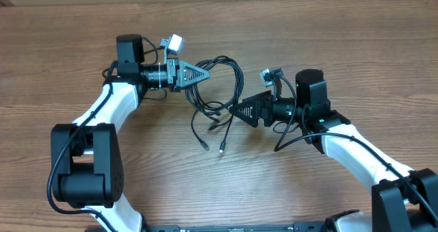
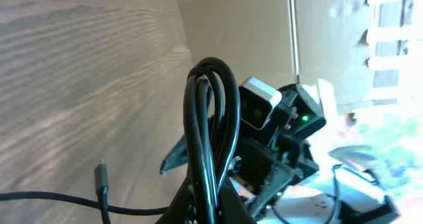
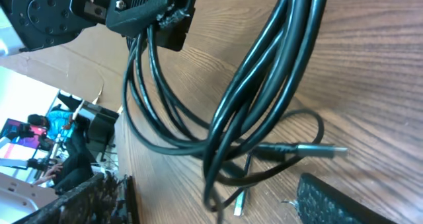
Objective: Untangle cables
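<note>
The left fingers (image 1: 205, 72) are closed on a bunch of cables (image 1: 240, 81), whose loops spread out toward the right arm. 2 plug ends hang above the table (image 1: 328, 27) between the arms. The right fingers (image 1: 235, 110) stand open, with the strands just ahead of them.

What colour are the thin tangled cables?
The cables are black, with silver plug ends; the right wrist view shows this best.

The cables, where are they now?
Overhead, the cables hang at centre between the left hand, which pinches them, and the right hand; plug ends hang above the table.
</note>
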